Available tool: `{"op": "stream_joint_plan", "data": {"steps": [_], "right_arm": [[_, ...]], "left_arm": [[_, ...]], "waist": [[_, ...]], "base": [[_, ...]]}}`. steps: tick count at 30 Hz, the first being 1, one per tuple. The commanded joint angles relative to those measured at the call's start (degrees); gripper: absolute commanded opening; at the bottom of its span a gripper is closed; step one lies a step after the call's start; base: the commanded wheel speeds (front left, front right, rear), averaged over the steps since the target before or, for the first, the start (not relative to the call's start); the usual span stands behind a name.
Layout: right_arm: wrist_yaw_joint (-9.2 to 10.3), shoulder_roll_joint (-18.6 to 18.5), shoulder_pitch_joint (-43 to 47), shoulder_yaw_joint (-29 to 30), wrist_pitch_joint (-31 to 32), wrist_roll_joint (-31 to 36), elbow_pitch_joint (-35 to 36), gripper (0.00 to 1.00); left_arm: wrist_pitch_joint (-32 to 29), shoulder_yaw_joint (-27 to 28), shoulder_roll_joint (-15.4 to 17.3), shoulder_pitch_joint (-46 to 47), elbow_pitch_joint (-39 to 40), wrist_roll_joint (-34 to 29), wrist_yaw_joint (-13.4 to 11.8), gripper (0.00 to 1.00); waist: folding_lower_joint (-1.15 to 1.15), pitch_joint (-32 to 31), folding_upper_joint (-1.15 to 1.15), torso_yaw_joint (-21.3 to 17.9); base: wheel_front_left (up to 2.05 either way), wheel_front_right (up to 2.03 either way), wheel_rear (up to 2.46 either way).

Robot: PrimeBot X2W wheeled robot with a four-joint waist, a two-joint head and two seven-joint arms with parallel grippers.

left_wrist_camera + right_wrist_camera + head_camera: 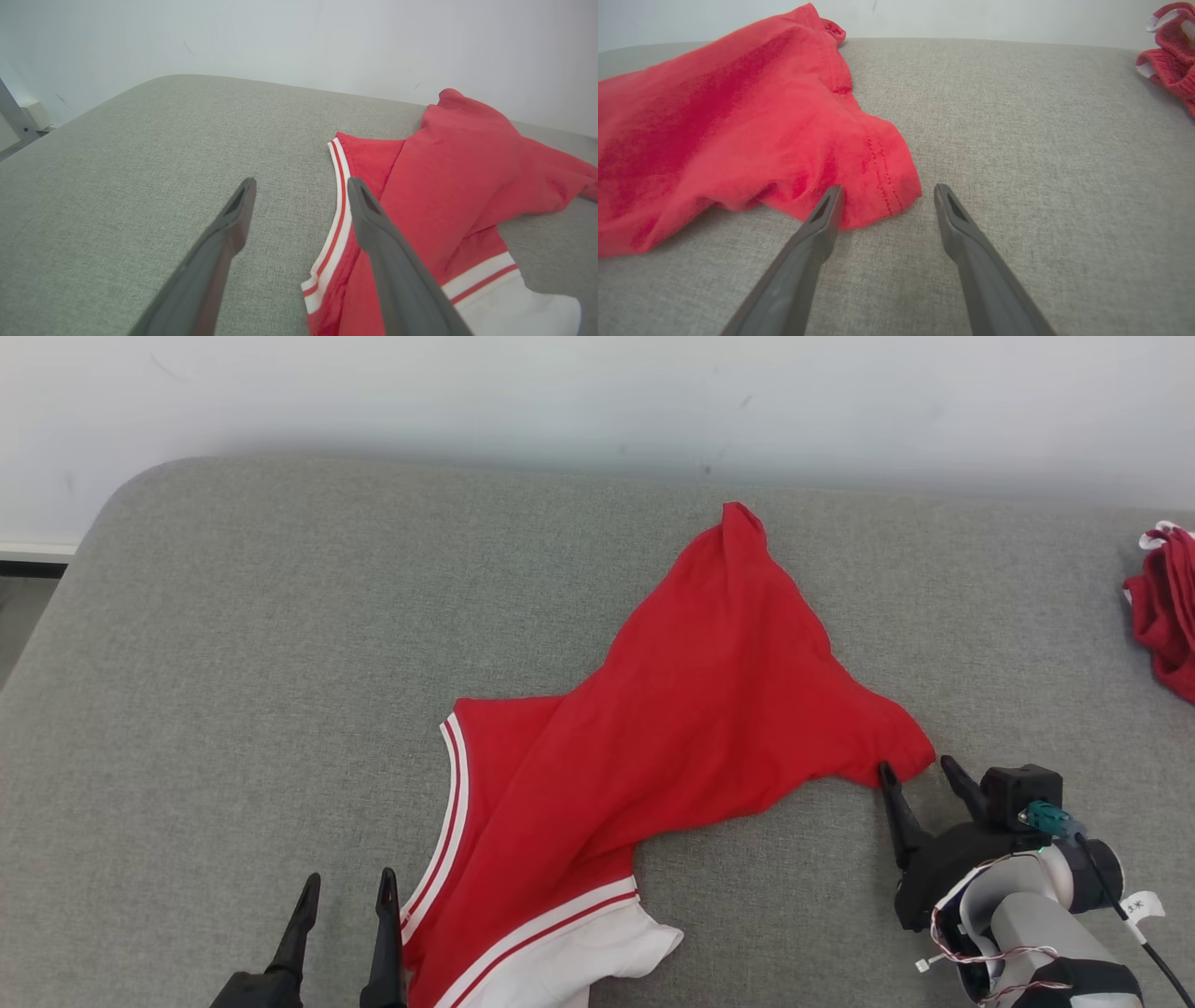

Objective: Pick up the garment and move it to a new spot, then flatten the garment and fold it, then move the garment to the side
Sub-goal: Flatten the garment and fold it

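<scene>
A red garment (672,709) with white, red-striped trim lies rumpled on the grey cushion (233,663), stretching from the near middle toward the far right. My left gripper (347,885) stands open at the garment's striped near-left edge (338,219), one finger just over the trim. Open too, my right gripper (920,770) sits at the garment's hemmed right corner (887,186), which lies between its fingertips without being pinched. Nothing is held by either.
A second red garment with white trim (1165,607) lies bunched at the cushion's far right edge (1169,46). A pale wall (597,392) runs behind the cushion. The cushion's rounded left corner (121,504) drops to the floor.
</scene>
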State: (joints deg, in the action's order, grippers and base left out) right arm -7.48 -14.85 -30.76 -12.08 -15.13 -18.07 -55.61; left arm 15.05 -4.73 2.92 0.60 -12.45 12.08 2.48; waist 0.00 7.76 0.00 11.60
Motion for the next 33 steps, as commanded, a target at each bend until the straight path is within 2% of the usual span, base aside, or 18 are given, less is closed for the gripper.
{"op": "stream_joint_plan", "data": {"steps": [1, 2, 9, 17, 23, 29, 33], "right_arm": [[-0.05, 0.67, -0.37, 0.02, 0.02, 0.04, -0.62, 0.34], [-0.05, 0.85, -0.40, -0.06, 0.02, -0.03, -0.97, 0.00], [-0.05, 0.95, 1.85, 0.96, 0.02, -0.87, 3.73, 0.00], [-0.05, 0.50, 11.61, 3.57, 0.02, -1.79, 19.73, 0.00], [-0.05, -0.37, 17.06, 4.12, 0.08, -3.75, 26.58, 0.00], [-0.05, -1.06, 23.57, 6.47, 3.85, -5.66, 35.99, 0.00], [-0.05, 0.13, 27.90, 9.43, 7.37, -4.85, 41.61, 0.00]], "left_arm": [[0.17, 0.07, -0.05, 0.45, -0.13, -0.77, -0.05, 1.00], [0.17, 0.07, -0.05, 0.42, -0.14, -0.77, -0.06, 1.00], [0.17, 0.41, -0.05, -1.02, -0.31, -0.78, -0.19, 1.00], [0.17, 0.67, -0.05, -3.30, -0.42, -0.28, -0.30, 1.00], [0.17, 0.43, -0.06, -4.02, -0.49, 0.21, -0.37, 1.00], [0.17, 0.24, -0.05, -4.30, -0.61, 0.42, -0.56, 1.00], [0.17, 0.16, -0.04, -4.36, -0.76, 0.36, -0.31, 1.00]], "waist": [[0.00, 0.00, 0.00, 0.10], [0.00, -0.04, 0.00, 0.09], [0.00, -1.57, 0.00, -1.43], [0.00, -4.20, 0.00, -4.74], [0.00, -4.83, 0.00, -6.45], [0.00, -5.45, 0.00, -7.64], [0.00, -5.68, 0.00, -7.49]], "base": [[0.00, 0.00, 0.00], [0.00, 0.00, 0.00], [0.00, 0.00, 0.00], [0.00, 0.00, 0.00], [0.00, 0.00, 0.00], [0.00, 0.00, 0.00], [0.00, 0.00, 0.00]]}}
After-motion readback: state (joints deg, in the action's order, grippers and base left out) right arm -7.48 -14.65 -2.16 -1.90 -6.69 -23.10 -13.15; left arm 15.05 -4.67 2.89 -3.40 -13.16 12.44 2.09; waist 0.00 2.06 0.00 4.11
